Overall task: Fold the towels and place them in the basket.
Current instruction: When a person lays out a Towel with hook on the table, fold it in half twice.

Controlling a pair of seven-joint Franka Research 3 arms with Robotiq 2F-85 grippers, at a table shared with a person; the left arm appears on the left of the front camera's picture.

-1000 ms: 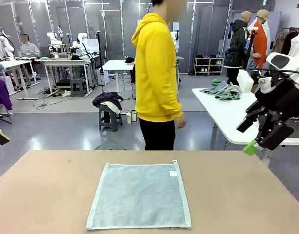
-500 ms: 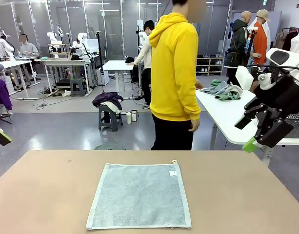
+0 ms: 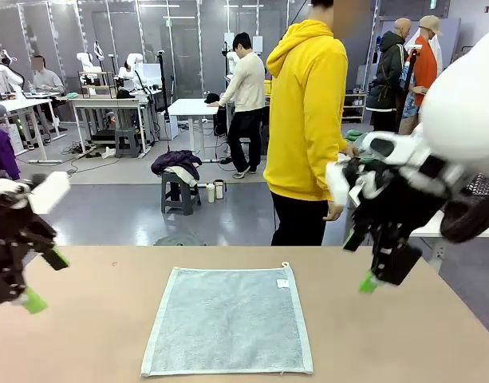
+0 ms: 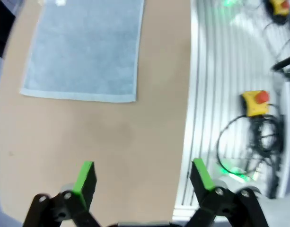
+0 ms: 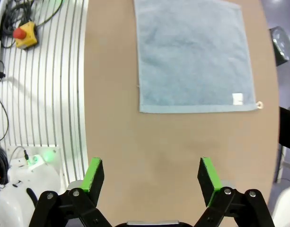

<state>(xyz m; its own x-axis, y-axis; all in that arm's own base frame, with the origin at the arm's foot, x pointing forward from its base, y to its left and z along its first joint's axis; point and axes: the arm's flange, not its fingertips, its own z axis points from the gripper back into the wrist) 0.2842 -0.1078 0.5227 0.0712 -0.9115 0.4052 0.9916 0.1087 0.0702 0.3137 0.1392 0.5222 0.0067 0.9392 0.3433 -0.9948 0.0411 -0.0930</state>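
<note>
A pale grey-blue towel (image 3: 228, 319) lies flat and unfolded on the brown table (image 3: 84, 335), with its small white tag (image 3: 282, 282) at the far right corner. My left gripper (image 3: 45, 279) hovers open above the table, left of the towel. My right gripper (image 3: 362, 263) hovers open to the towel's right. Each wrist view looks down past open green-padded fingers with nothing between them: the left gripper (image 4: 143, 176) with the towel (image 4: 85, 52) ahead, the right gripper (image 5: 147, 176) with the towel (image 5: 194, 56) ahead. The basket is out of view.
A person in a yellow hoodie (image 3: 308, 120) stands at the far edge of the table, side-on. Past the table's near edge runs a ribbed white base with cables and a yellow stop button (image 4: 255, 101) (image 5: 25, 35). A white table (image 3: 364, 179) stands behind at the right.
Both arms have swung in over the table: the left gripper from the left edge, the right gripper down and leftward. The person has walked to the right. The towel has not moved.
</note>
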